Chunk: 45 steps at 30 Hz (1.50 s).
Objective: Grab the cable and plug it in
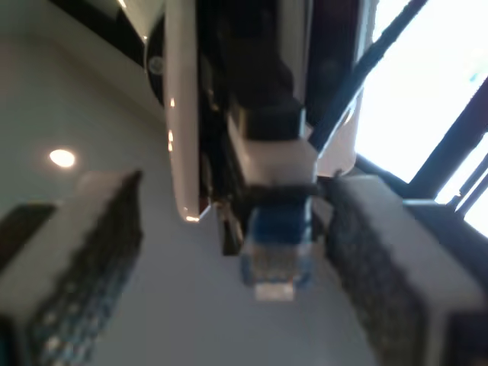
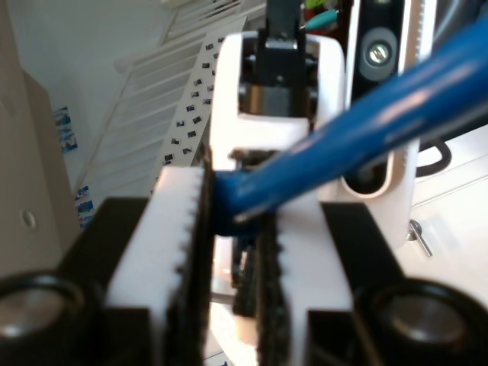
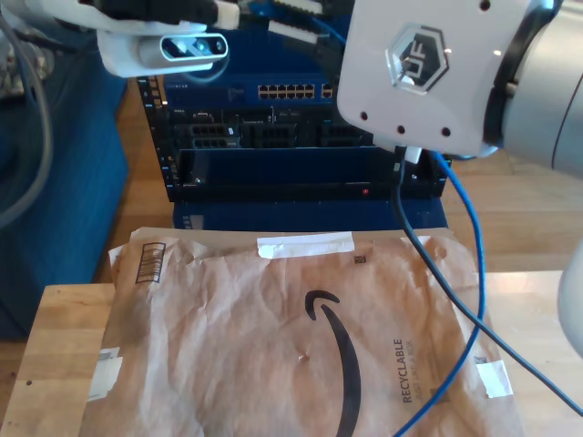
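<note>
The blue cable point(image 2: 366, 122) is clamped between the toothed fingers of my second gripper point(image 2: 232, 210), which is shut on it. Its clear-blue plug point(image 1: 274, 259) sticks out past those fingers and points toward my first gripper point(image 1: 236, 187). My first gripper is open, with its two ribbed fingers point(image 1: 99, 244) standing either side of the plug and apart from it. In the exterior view the cable point(image 3: 466, 264) hangs from behind the big arm housing point(image 3: 428, 64) at that view's right and trails down across the table.
A blue rack with a network switch point(image 3: 291, 91) and its row of ports stands at the back. A crumpled brown paper envelope point(image 3: 301, 337) covers the wooden table point(image 3: 64, 337). A dark grey arm cable point(image 3: 428, 264) hangs beside the blue one. Another arm's white camera block point(image 3: 182, 50) is in the exterior view's upper left.
</note>
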Each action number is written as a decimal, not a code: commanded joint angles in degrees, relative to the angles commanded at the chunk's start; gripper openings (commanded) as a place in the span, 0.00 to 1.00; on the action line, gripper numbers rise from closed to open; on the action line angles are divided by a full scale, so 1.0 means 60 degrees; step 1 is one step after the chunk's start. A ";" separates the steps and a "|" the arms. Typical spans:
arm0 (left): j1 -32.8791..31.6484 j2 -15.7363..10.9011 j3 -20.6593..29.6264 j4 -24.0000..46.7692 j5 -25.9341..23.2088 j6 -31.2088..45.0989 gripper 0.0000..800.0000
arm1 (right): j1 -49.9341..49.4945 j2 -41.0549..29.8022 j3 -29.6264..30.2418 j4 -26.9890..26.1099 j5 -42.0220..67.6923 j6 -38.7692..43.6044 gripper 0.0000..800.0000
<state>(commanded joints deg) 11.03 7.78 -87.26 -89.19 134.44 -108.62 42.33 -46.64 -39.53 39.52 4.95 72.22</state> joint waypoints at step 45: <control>0.5070 -0.2857 0.3971 1.1707 -0.4117 0.7194 1.00 | -0.4205 0.0396 0.4176 -0.1788 -0.3736 0.0278 0.00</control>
<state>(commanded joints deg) 41.45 -9.36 -63.44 -18.95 109.74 -65.45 17.10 -44.26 -14.47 28.79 -17.47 73.89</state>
